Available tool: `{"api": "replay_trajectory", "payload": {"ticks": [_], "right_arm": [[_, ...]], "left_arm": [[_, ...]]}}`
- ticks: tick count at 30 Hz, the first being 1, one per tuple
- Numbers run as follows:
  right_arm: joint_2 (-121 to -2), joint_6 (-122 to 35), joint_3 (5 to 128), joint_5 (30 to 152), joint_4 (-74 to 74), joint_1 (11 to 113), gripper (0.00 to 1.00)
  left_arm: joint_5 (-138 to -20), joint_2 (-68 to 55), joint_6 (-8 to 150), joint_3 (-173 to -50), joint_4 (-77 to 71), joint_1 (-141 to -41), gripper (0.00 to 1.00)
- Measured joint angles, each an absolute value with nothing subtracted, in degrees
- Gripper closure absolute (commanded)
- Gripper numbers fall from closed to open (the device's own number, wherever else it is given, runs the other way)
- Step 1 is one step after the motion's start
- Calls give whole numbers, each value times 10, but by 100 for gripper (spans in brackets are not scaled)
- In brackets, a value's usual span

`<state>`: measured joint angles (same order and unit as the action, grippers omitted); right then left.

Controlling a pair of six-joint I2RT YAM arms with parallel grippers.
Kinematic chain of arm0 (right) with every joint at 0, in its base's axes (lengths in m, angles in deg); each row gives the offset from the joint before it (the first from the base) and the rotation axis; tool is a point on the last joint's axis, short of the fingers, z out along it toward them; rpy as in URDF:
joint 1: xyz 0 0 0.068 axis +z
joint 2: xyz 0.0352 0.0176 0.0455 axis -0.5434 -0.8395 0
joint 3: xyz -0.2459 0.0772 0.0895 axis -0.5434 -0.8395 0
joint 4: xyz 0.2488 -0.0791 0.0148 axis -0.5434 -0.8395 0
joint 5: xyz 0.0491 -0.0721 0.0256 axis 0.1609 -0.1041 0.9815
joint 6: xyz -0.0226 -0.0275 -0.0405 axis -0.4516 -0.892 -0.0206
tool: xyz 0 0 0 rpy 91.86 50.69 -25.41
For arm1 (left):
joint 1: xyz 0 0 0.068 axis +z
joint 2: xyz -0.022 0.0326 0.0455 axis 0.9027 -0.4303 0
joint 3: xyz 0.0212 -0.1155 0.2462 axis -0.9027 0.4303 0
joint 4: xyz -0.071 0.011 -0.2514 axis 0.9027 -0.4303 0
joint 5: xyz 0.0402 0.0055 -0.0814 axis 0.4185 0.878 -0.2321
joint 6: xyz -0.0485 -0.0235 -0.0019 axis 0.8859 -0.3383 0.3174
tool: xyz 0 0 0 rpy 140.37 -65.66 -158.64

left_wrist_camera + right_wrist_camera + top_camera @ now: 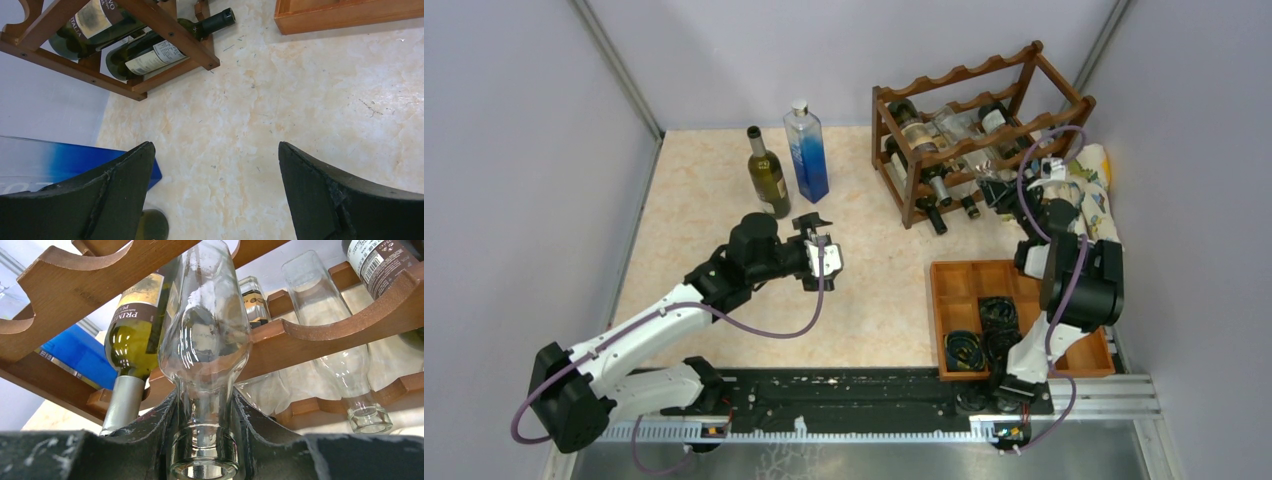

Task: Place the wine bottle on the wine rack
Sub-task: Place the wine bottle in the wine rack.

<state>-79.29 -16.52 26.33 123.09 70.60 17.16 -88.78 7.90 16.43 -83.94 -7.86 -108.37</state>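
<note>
Light's even and soft, coming from overhead I think. The tabletop (714, 190) is bright, with barely any shadows on it. The top view is crisp right out to the corners. In the right wrist view the clear bottle (210, 335) throws white glare streaks, and the right gripper (204, 405) goes blurry up close. The left wrist view has a shiny, washed-out patch towards the tabletop's right side.

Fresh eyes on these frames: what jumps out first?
The right gripper is shut on the neck of a clear glass bottle at the wine rack, far right, which already holds several bottles. At far centre a green wine bottle and a blue bottle stand upright, the open left gripper just in front.
</note>
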Motion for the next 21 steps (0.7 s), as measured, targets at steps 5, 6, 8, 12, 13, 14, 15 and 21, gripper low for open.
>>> {"api": "replay_trajectory", "payload": {"ticks": [5,6,8,12,13,14,15,21], "right_arm": [[-802,-163,269,1222,714,179,100],[-805,-163,273,1220,714,181,100],[-810,-163,280,1216,715,185,100],[-817,-163,290,1209,720,191,100],[-820,-163,294,1207,722,193,100],[-822,-163,297,1205,723,194,100],[-825,-163,300,1203,722,196,100],[-840,-176,317,1190,714,206,100]], "left_arm": [[-885,77,164,-839,-80,-1084,1],[-885,77,164,-839,-80,-1084,1],[-885,77,164,-839,-80,-1084,1],[-885,74,164,-839,-80,-1084,1],[-885,74,164,-839,-80,-1084,1],[-885,74,164,-839,-80,-1084,1],[-885,74,164,-839,-80,-1084,1],[-885,74,163,-839,-80,-1084,1]]}}
